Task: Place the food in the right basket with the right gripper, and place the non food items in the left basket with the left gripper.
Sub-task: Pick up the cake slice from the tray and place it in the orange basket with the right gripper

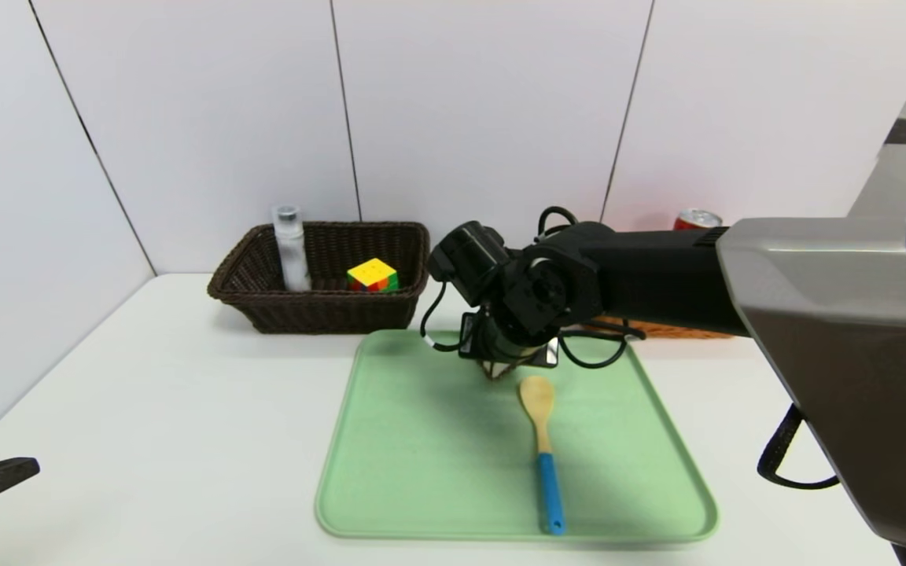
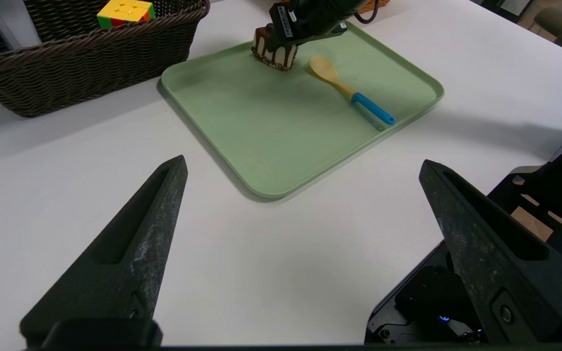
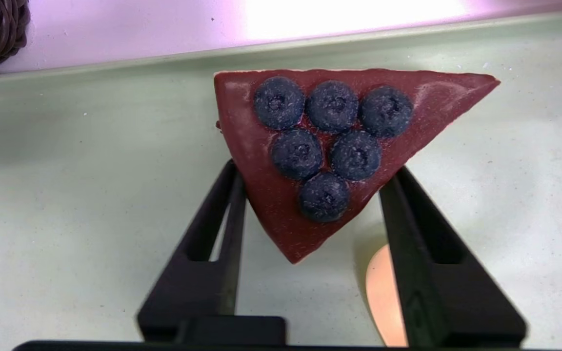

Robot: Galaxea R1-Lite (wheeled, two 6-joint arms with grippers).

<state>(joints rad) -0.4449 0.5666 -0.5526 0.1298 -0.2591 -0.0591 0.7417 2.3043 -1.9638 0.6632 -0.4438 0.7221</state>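
Observation:
The chocolate cake wedge (image 3: 310, 146) topped with blueberries sits at the far side of the green tray (image 1: 421, 472). My right gripper (image 3: 313, 170) points down over it, a finger pressed on each slanted side. In the left wrist view the cake wedge (image 2: 273, 53) shows striped under that gripper. The wooden spoon (image 1: 543, 448) with a blue handle lies on the tray just nearer me. The bottle (image 1: 292, 248) and the puzzle cube (image 1: 372, 275) are in the dark left basket (image 1: 319, 303). The red can (image 1: 697, 218) peeks over my right arm, which mostly hides the orange right basket (image 1: 681, 332). My left gripper (image 2: 303, 163) hangs open over bare table at the near left.
The tray's raised rim runs just behind the cake. White wall panels close off the back of the table and the left side. The table's right edge and part of my own base (image 2: 456, 292) show in the left wrist view.

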